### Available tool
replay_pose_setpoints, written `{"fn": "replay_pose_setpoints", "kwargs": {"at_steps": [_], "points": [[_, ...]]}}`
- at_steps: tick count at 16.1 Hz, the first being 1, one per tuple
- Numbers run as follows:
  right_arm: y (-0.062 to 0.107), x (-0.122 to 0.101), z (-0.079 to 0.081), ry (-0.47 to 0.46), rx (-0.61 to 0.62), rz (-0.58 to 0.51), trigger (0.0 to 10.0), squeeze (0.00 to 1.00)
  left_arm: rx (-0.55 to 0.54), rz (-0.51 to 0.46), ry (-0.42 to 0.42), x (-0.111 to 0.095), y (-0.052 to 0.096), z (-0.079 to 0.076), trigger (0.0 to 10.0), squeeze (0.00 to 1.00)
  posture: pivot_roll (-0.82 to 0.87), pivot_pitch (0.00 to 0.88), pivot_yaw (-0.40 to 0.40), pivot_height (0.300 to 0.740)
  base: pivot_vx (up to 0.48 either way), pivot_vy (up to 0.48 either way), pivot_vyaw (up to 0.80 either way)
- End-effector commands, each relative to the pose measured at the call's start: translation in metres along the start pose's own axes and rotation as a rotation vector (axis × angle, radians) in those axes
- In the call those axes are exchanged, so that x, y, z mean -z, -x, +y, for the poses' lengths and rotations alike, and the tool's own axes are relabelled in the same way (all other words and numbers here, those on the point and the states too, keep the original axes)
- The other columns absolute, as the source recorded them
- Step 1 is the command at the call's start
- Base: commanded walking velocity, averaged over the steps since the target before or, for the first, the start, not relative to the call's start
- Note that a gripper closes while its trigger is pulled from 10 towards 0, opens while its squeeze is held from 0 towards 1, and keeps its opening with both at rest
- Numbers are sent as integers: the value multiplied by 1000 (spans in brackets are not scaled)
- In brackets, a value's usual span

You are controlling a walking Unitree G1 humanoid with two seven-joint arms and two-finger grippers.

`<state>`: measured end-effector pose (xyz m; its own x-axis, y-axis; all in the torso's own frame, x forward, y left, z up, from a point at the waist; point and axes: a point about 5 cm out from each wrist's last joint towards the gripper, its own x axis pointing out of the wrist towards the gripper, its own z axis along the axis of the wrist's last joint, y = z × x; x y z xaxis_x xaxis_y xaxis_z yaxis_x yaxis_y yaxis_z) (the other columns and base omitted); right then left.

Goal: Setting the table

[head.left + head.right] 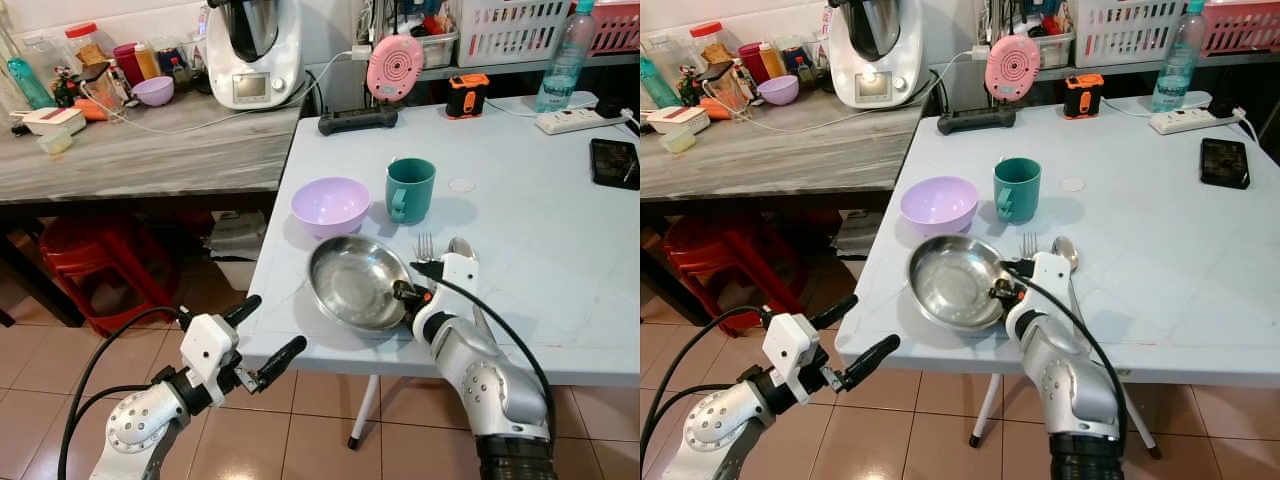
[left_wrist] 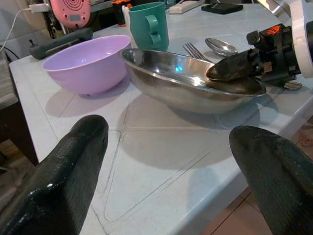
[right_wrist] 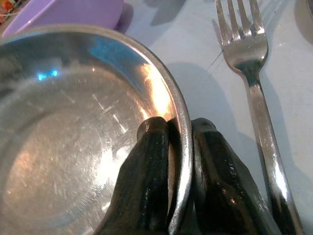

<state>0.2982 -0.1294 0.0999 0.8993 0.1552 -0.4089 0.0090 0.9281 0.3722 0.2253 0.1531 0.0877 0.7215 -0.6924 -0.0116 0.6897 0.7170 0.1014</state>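
Note:
A steel bowl (image 1: 352, 282) sits near the front edge of the pale blue table (image 1: 540, 250). My right gripper (image 3: 178, 161) is shut on the bowl's right rim, one finger inside and one outside. A fork (image 1: 425, 246) and a spoon (image 1: 461, 247) lie just right of the bowl. Behind it stand a lilac bowl (image 1: 330, 205) and a teal mug (image 1: 410, 189). My left gripper (image 1: 262, 335) hangs open off the table's front left corner, a little above its height, holding nothing.
A phone (image 1: 614, 162), power strip (image 1: 580, 121), water bottle (image 1: 563, 60) and orange device (image 1: 467, 95) sit at the table's back. A grey counter (image 1: 140, 150) with a kitchen machine (image 1: 254, 50) and jars lies to the left. A red stool (image 1: 95, 265) stands under it.

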Motion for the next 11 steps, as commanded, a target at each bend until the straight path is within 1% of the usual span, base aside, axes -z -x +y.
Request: {"fn": "replay_pose_setpoints", "kwargs": {"at_steps": [1, 6, 11], "points": [[-3, 4, 0, -19, 19, 37, 0, 0, 5, 20, -20, 0, 4, 3, 10000, 0, -33, 0, 145, 740, 0, 0, 0], [-4, -2, -5, -87, 74, 21, 0, 0, 5, 19, -23, 0, 4, 2, 10000, 0, -32, 0, 147, 740, 0, 0, 0], [-4, -8, -8, -193, 114, -16, 0, 0, 23, 8, -29, -1, 1, 0, 10000, 0, -32, 0, 145, 740, 0, 0, 0]]}}
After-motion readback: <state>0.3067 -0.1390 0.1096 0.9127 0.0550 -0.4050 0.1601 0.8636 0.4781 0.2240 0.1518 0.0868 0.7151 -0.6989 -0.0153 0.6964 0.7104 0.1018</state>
